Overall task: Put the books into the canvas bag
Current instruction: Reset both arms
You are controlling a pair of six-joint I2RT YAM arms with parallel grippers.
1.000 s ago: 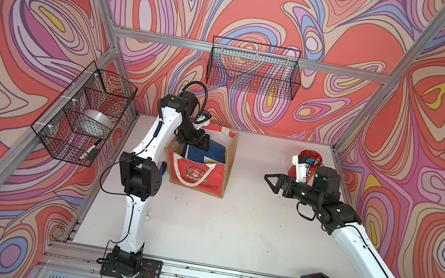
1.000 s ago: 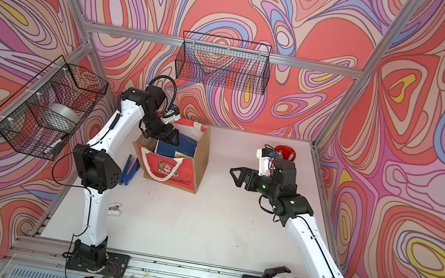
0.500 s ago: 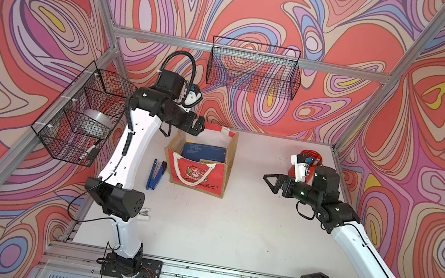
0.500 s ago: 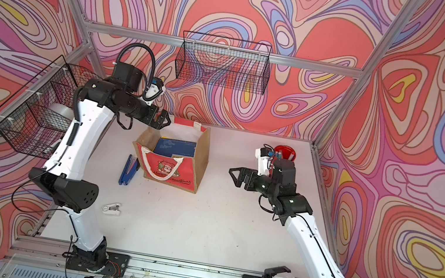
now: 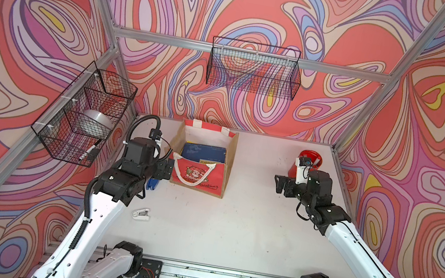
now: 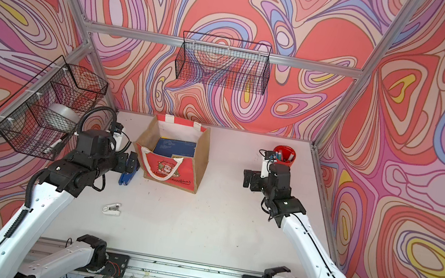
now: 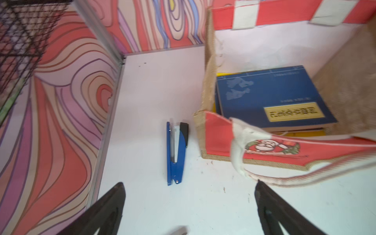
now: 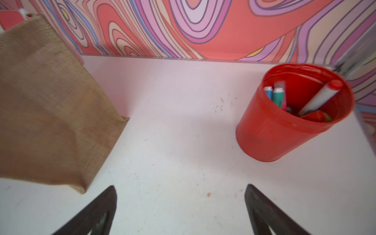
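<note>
Dark navy softcover books (image 7: 272, 97) lie flat inside the boxy jute-and-red canvas bag (image 5: 227, 165), so I judge the loading done; my left gripper (image 7: 189, 183) hangs just beside the bag, jaws apart, empty; right gripper (image 8: 180, 185) likewise, well apart from it.

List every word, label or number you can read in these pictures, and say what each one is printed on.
No text here is clear enough to quote.
On the top book, the yellow label: black Chinese characters, too blurred to read.
On the same cover, fine pale print: too small to read.
On the canvas bag, a script line under the cartoon: too small to read.
</note>
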